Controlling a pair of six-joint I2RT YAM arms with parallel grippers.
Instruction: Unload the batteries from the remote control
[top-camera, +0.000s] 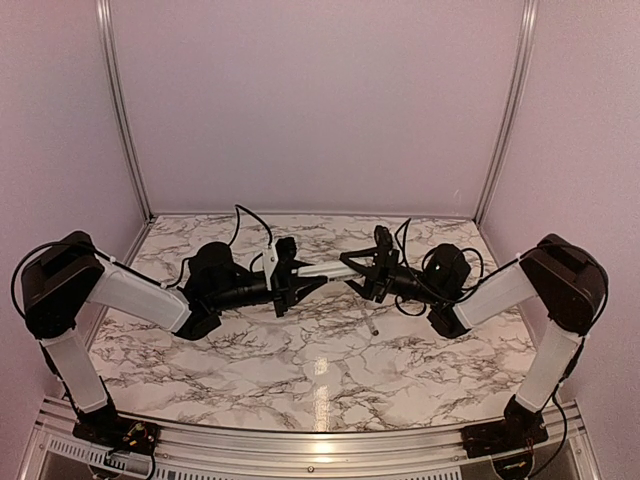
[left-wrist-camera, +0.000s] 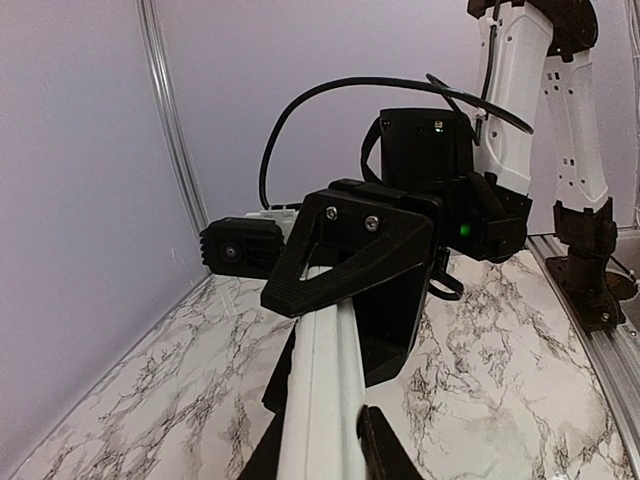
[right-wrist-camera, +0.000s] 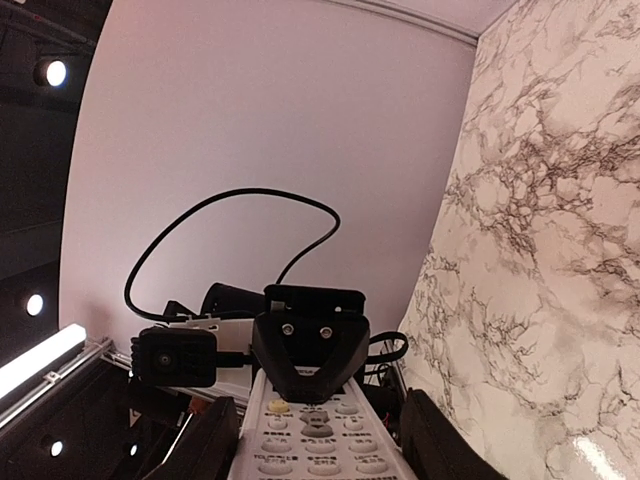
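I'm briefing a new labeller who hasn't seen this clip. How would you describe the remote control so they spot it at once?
On the marble table, two black grippers meet above the middle. The remote control is the slim white bar spanning the left fingers and the right fingers. Unlike the small grey rod lying loose on the marble, it is gripped at both ends.

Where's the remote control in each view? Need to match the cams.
Top external: remote control at centre, a thin white bar.
Left wrist: bottom centre, plain white side, running away from the lens.
Right wrist: bottom centre, button face showing.
Shared landmark: marble table.
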